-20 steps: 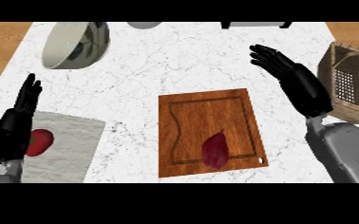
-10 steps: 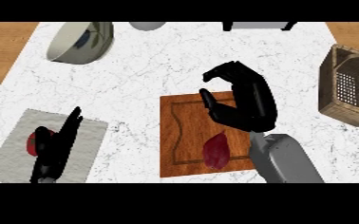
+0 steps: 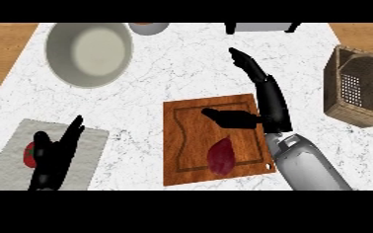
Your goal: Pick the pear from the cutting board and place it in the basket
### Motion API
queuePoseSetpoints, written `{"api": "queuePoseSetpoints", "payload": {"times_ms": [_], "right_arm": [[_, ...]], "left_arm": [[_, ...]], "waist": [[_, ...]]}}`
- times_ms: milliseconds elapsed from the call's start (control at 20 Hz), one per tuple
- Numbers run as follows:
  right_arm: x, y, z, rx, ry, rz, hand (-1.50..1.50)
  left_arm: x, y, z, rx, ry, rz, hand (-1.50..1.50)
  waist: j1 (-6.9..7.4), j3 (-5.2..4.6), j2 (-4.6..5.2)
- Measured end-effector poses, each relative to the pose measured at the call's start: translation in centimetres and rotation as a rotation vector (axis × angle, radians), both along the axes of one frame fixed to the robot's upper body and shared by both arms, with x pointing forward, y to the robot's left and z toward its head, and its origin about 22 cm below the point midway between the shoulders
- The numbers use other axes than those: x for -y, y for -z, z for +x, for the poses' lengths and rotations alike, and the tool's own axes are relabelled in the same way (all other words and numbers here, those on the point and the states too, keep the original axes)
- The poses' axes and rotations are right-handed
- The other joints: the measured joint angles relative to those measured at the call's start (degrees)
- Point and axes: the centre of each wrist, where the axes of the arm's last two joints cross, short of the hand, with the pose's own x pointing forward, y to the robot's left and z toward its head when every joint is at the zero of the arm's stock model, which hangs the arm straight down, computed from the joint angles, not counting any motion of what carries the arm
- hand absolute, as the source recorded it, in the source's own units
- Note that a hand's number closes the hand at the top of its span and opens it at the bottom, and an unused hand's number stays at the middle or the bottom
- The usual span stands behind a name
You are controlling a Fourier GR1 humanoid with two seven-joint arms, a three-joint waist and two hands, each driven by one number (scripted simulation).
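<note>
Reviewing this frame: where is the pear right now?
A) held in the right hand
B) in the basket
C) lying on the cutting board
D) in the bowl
C: the pear lies on the cutting board, clear of the open right hand, whose fingers hold nothing, and far from the basket.

The white marble counter (image 3: 182, 74) carries a wooden cutting board (image 3: 191, 170) just below centre, toward 6 o'clock. A large grey bowl (image 3: 89, 54) sits at 10 o'clock, a wicker basket (image 3: 351, 86) at 3 o'clock and a grey mat (image 3: 94, 148) at 8 o'clock.
</note>
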Motion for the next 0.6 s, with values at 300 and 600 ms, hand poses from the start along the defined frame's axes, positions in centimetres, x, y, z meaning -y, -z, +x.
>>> {"api": "queuePoseSetpoints", "payload": {"times_ms": [300,600], "right_arm": [[5.6,-5.5,-0.1,-0.088,0.054,-0.326,-1.50],[8.7,-12.4,-2.5,-0.228,-0.028,-0.532,-1.50]], "left_arm": [[-0.5,-0.1,-0.6,-0.028,-0.023,-0.012,0.00],[-0.1,-0.1,-1.0,-0.026,-0.028,-0.014,0.00]], "waist": [[-1.52,0.06,-0.39],[-1.48,0.13,-0.20]]}}
